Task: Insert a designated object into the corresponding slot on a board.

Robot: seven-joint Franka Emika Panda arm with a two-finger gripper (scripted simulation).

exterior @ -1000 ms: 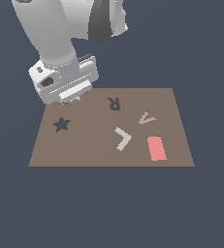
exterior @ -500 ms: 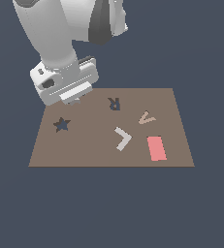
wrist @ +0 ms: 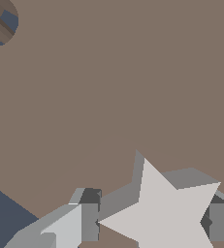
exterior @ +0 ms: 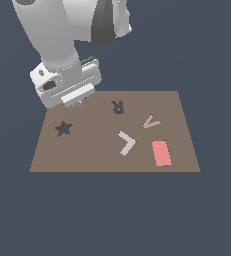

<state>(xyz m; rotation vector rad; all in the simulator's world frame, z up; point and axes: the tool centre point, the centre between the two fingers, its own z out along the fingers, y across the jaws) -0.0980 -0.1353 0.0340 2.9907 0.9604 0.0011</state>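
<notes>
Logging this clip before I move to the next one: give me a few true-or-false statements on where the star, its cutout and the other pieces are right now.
1. The star sits between the gripper fingers. True.
2. The star is already in the star cutout. False: the cutout shows empty and dark.
3. A pink rectangle lies on the board. True.
4. The star cutout is at the exterior view's right end of the board. False: it is near the left end.
5. The white chevron lies beside the pink rectangle. True.
</notes>
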